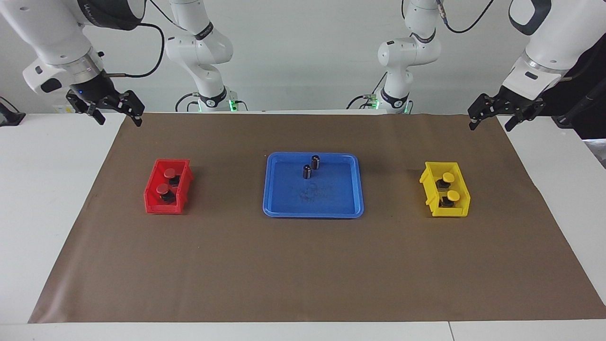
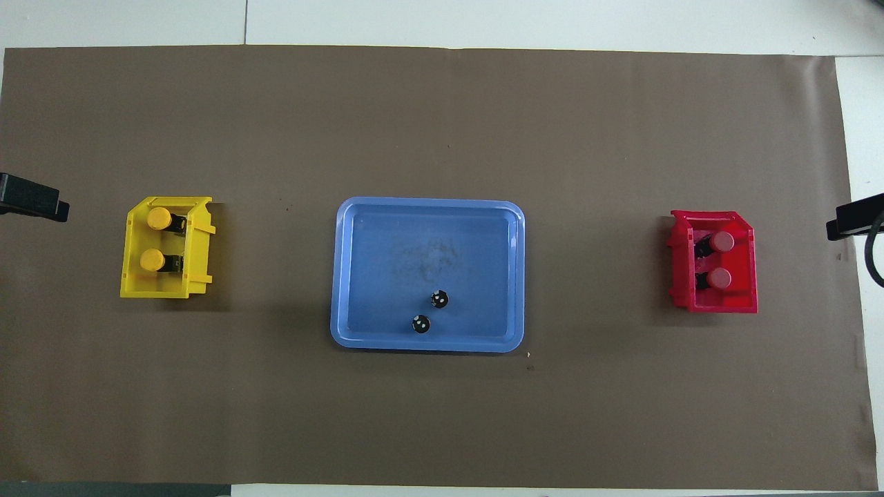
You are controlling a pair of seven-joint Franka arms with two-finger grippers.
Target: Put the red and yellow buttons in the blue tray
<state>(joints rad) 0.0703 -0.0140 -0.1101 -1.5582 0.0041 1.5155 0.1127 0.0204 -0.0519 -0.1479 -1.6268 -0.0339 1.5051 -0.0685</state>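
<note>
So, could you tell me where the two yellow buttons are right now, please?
Both yellow buttons sit inside the small yellow bin toward the left arm's end of the table, beside the blue tray; neither is in the tray yet.

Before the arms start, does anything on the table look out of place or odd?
Two dark cylinders already stand in the blue tray, where only buttons should go. The red buttons and yellow buttons sit neatly in their bins. Nothing is spilled or tipped.

White table (image 1: 47,199) carries brown mat (image 1: 303,270) bearing 1 tray (image 1: 352,208), 2 bins (image 1: 150,203).
</note>
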